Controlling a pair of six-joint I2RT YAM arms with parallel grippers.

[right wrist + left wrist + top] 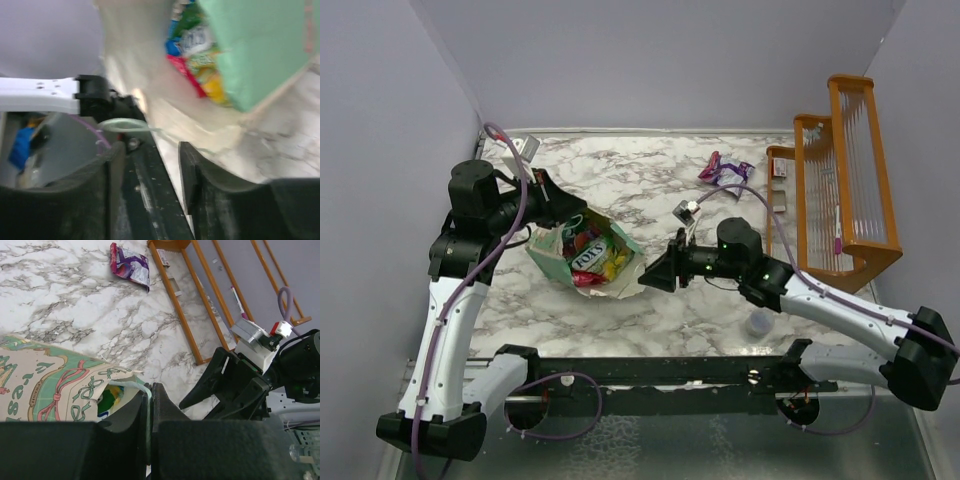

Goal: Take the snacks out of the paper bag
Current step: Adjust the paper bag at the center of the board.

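Top external view: at 9 o'clock from the right gripper (648, 272), half open and holding nothing, the snacks (590, 258) close by inside the paper bag (545, 262), mouth towards 3 o'clock, rim pinched tight by the left gripper (572, 212) at 11 o'clock.

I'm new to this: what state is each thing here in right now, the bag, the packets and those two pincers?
paper bag: lying on its side, mouth open.
snacks: inside the bag, showing at its mouth.
purple packet: out of the bag, lying loose.
left pincer: shut on the bag's rim.
right pincer: open, empty, at the bag's mouth.
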